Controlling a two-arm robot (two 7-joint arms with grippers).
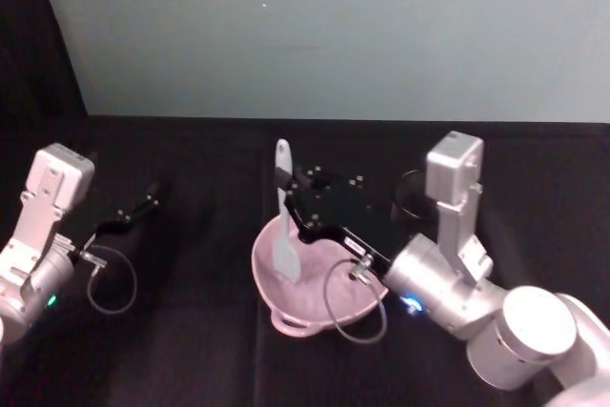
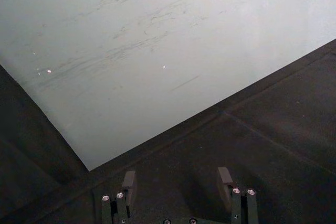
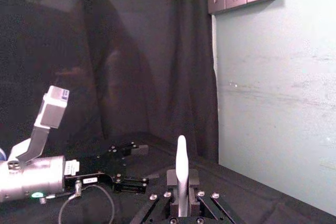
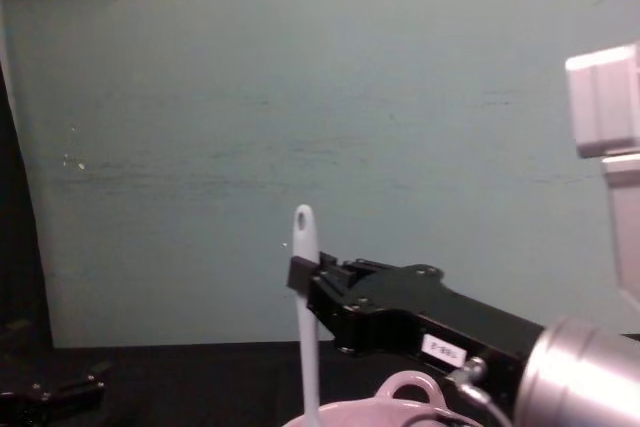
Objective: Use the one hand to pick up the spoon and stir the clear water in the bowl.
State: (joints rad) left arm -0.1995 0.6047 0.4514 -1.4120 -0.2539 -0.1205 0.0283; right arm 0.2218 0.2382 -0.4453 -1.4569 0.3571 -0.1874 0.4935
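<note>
**Stirring stage.** The right black flat gripper, its fingers pinching the long slim white plastic spoon by the handle, holds it upright with the blade inside the pale pink glossy bowl on the black surface. Judged next move: small circular sweeps that stay clear of the rim. The left gripper is parked to the left, fingers spread. The white label on the right gripper is too small to read.

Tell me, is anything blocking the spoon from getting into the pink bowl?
Nothing visible. The right gripper holds the spoon upright, its blade already inside the bowl. The left gripper sits parked aside, open.
</note>
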